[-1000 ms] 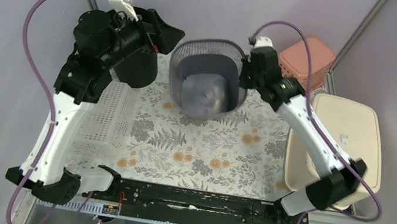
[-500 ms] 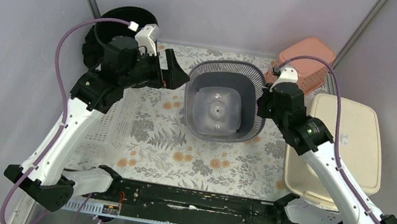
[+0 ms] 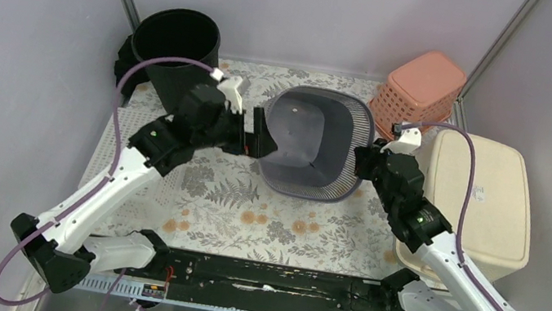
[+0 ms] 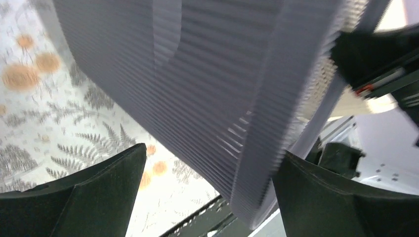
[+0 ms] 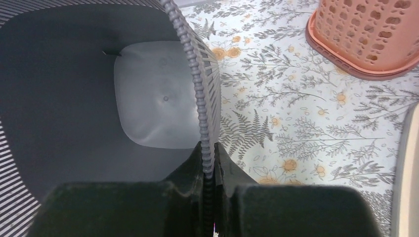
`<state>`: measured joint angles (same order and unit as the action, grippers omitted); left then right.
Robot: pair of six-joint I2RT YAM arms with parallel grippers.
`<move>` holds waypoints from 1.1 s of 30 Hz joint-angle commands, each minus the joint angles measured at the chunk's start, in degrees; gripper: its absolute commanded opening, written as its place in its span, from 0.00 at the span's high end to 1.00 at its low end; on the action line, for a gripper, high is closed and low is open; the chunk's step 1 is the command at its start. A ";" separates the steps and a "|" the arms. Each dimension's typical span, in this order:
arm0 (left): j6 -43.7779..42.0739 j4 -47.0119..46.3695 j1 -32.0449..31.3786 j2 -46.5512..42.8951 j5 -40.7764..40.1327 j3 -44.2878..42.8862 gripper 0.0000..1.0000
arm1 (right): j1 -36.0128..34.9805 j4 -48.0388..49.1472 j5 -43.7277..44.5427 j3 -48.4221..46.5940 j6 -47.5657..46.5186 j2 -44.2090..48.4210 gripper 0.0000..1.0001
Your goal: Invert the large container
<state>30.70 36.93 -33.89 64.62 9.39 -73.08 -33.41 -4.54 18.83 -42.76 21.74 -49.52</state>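
right gripper (image 5: pixel 209 165) pinches the large container (image 3: pixel 318 129) at its right rim. left gripper (image 4: pixel 210 195) is spread wide, with the ribbed left wall between its fingers. pink basket (image 3: pixel 423 87) is near the far-right rim; open floral mat (image 3: pixel 248 209) on the near side.

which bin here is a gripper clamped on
The grey slatted plastic basket in the middle: the right gripper is shut on its rim. The black round bin, pink perforated basket and cream tub are untouched.

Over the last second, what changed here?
The left arm swung over from the black bin; the left fingers, open, now straddle the wall of the grey basket. The basket came nearer and tilted. The right fingers stayed shut on its rim; bin and pink basket unmoved.
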 commanded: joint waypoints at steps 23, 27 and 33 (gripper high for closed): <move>8.33 -14.66 -6.84 -3.48 -7.87 29.36 0.04 | -0.87 -17.71 -16.05 -5.15 1.07 -5.88 0.31; 9.26 -14.48 -6.88 -4.42 -7.04 29.98 0.03 | -0.92 -19.47 -21.48 -6.25 0.89 -4.37 0.30; 10.47 -9.53 -6.94 -9.42 -8.67 29.52 0.00 | -0.92 -19.89 -30.15 -8.89 -0.42 -1.79 0.30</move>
<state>39.09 28.47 -40.47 59.40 2.09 -42.63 -34.13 -24.86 -3.36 -47.18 22.31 -53.60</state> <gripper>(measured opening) 0.987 0.702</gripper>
